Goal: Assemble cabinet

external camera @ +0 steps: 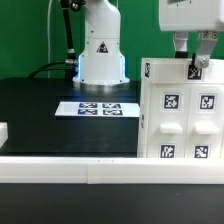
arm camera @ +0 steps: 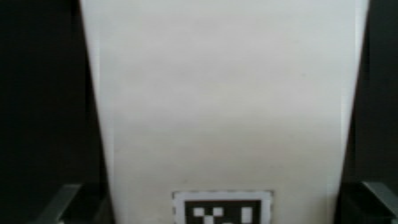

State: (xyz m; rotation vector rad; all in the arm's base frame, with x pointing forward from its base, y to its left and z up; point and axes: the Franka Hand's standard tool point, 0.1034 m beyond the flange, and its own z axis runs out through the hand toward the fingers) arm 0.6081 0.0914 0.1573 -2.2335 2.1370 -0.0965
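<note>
The cabinet (external camera: pixel 180 120) is a large white box with square black-and-white tags, standing at the exterior view's right on the black table. My gripper (external camera: pixel 197 55) hangs right over its top edge. Its fingers (arm camera: pixel 64 205) flank the cabinet's narrow white tagged top (arm camera: pixel 222 100) and touch both its long edges. A tag on the cabinet's front (external camera: pixel 197 68) shows just below the fingertips, and one on its top in the wrist view (arm camera: pixel 222 210) between the fingers.
The arm's white base (external camera: pixel 100 55) stands at the back. The marker board (external camera: pixel 97 108) lies flat on the table in front of it. A long white border rail (external camera: pixel 90 170) runs along the front edge. A small white part (external camera: pixel 3 131) shows at the far left.
</note>
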